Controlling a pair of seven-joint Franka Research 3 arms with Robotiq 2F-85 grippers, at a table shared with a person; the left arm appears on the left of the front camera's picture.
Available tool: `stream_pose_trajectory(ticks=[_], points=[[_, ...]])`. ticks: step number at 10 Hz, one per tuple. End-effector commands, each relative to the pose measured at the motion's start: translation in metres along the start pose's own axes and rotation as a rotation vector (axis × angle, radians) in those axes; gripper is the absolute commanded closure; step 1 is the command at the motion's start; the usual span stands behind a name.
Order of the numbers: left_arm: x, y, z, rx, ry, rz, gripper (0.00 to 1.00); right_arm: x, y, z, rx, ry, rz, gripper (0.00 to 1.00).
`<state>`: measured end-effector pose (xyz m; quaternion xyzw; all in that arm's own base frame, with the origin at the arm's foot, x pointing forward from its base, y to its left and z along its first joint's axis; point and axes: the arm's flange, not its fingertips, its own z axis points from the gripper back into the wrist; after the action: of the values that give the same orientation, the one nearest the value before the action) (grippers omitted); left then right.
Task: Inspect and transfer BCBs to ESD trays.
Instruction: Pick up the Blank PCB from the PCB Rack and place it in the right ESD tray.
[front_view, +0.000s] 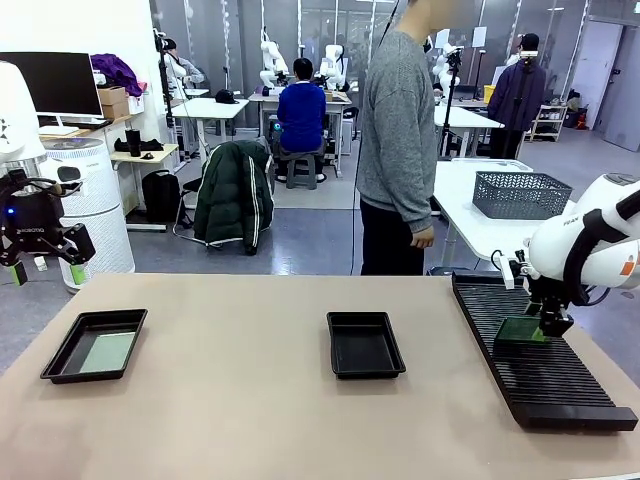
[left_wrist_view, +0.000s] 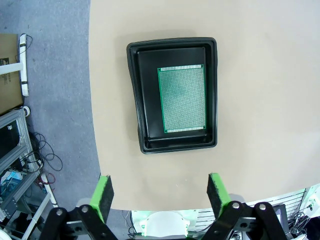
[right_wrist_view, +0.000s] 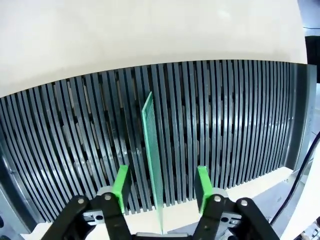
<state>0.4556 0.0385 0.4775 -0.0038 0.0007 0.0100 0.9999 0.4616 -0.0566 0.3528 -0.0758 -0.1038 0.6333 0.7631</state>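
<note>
One green BCB (front_view: 520, 332) stands on edge in a slot of the long black ribbed rack (front_view: 545, 380) at the right. My right gripper (front_view: 548, 325) straddles it from above. In the right wrist view the BCB (right_wrist_view: 151, 145) rises between my right gripper's (right_wrist_view: 161, 187) green pads (right_wrist_view: 121, 186), with a gap on each side, so the jaws stand open. My left gripper (front_view: 48, 268) hangs open, high over the table's left end. Below it, the left ESD tray (left_wrist_view: 134, 100) holds a flat BCB (left_wrist_view: 182, 100). The same tray (front_view: 92, 315) and a second, bare ESD tray (front_view: 365, 317) lie on the table.
A person in a grey sweater (front_view: 400, 130) stands at the table's far side, hands down. A dark mesh basket (front_view: 520, 193) sits on a white table behind the rack. Bare tan tabletop (front_view: 230, 380) lies between the trays and in front of them.
</note>
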Motion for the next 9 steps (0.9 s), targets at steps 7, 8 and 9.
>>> stream_pose_trajectory(ticks=[7,8,9], points=[[-0.0005,0.0001,-0.0015,0.0,-0.01,-0.005,0.0,-0.0016,0.0044,0.004,-0.014,-0.029,0.006,0.74],[-0.0005,0.0001,-0.0015,0.0,-0.01,-0.005,0.0,-0.0011,0.0051,0.0053,-0.014,-0.028,0.005,0.8],[-0.0005,0.0001,-0.0015,0.0,-0.01,-0.005,0.0,-0.0008,0.0058,0.0064,-0.016,-0.027,0.004,0.85]])
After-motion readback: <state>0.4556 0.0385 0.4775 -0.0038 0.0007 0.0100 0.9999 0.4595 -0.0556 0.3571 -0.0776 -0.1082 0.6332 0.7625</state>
